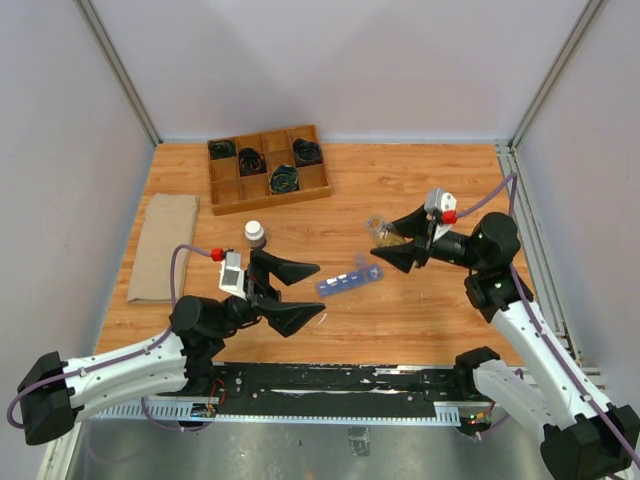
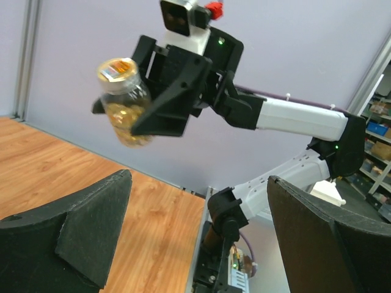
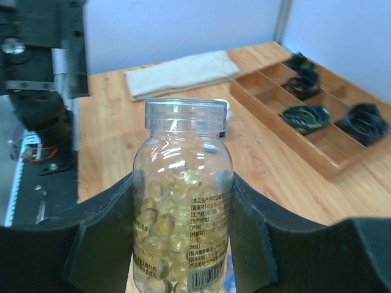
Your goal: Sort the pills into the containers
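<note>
The pills are yellowish-amber capsules inside a clear vial (image 3: 183, 201). My right gripper (image 3: 182, 189) is shut on the vial, one finger on each side, and holds it upright above the table. In the top view the vial (image 1: 382, 232) sits in the right gripper (image 1: 383, 242) just right of the blue pill-organizer strip (image 1: 350, 279), which lies flat mid-table. The left wrist view shows the held vial (image 2: 125, 101) raised against the wall. My left gripper (image 1: 320, 290) is open and empty, just left of the strip; its fingers (image 2: 91, 226) stand wide apart.
A white bottle with a white cap (image 1: 255, 234) stands behind the left gripper. A wooden grid tray with black coils (image 1: 268, 167) is at the back, also in the right wrist view (image 3: 317, 116). A folded beige cloth (image 1: 165, 247) lies at the left.
</note>
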Controlling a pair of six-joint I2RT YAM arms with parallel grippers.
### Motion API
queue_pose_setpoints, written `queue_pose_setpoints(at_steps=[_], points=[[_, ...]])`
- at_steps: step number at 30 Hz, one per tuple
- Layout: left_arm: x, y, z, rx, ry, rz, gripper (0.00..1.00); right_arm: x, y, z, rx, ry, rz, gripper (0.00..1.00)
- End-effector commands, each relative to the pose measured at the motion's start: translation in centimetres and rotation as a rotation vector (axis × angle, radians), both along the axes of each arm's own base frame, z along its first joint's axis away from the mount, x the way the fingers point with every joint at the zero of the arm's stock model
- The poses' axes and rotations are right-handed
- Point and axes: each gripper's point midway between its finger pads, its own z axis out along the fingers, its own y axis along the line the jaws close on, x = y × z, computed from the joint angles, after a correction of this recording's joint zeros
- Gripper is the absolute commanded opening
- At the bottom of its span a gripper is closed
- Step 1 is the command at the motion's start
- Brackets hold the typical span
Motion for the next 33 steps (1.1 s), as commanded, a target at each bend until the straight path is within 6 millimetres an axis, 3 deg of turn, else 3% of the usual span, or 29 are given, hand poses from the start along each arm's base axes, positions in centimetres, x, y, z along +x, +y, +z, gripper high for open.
queue_pose_setpoints(at_steps=[1, 2, 3, 5, 6, 8, 9, 11, 12, 15, 18, 21, 24, 29, 33], points=[[-0.1, 0.5, 1.7, -0.050, 0.020, 0.002, 0.96, 1.3, -0.1, 0.7, -0.037, 0.040, 0.006, 0.01], [0.2, 0.6, 1.6, -0.057, 0.042, 0.009, 0.96, -1.8, 1.5, 0.6, -0.013, 0.010, 0.198, 0.01], [0.4, 0.6, 1.6, -0.066, 0.065, 0.016, 0.96, -2.8, 2.1, 0.0, -0.008, -0.057, 0.228, 0.01], [0.8, 0.8, 1.7, -0.082, 0.106, 0.024, 0.96, 2.1, 0.4, -1.4, -0.062, -0.069, -0.101, 0.01], [0.9, 0.8, 1.6, -0.086, 0.120, 0.027, 0.96, 2.2, 0.1, -1.3, -0.073, -0.043, -0.092, 0.01], [1.5, 1.2, 1.5, -0.102, 0.142, 0.057, 0.96, -3.1, 1.5, -0.8, -0.043, 0.003, 0.262, 0.01], [1.9, 1.3, 1.5, -0.107, 0.148, 0.079, 0.96, -3.6, 2.2, -1.0, -0.044, -0.036, 0.285, 0.01], [2.6, 1.5, 1.8, -0.108, 0.157, 0.119, 0.97, 2.2, 0.4, -2.4, -0.101, -0.052, -0.097, 0.01], [2.8, 1.4, 1.9, -0.103, 0.163, 0.127, 0.96, 2.8, -0.4, -2.2, -0.096, -0.044, -0.125, 0.01], [3.1, 0.8, 2.1, -0.080, 0.164, 0.130, 0.96, -4.2, 1.7, -0.3, -0.009, -0.045, 0.291, 0.01], [3.2, -0.4, 2.9, -0.059, 0.157, 0.101, 0.96, -0.5, 0.7, -1.4, -0.050, -0.086, 0.022, 0.01], [3.3, -1.8, 3.8, -0.040, 0.152, 0.072, 0.93, -1.8, 1.1, -1.2, -0.054, -0.043, 0.133, 0.01], [4.3, -2.5, 4.5, -0.037, 0.166, 0.099, 0.88, -1.2, 0.8, -1.7, -0.073, -0.059, 0.089, 0.01], [7.1, -3.4, 3.8, 0.004, 0.258, 0.197, 0.85, -1.6, 0.7, -2.0, -0.104, -0.084, 0.105, 0.01], [7.5, -5.1, 2.9, 0.135, 0.186, 0.208, 0.85, -1.8, 0.6, -2.4, -0.126, -0.099, 0.131, 0.01]])
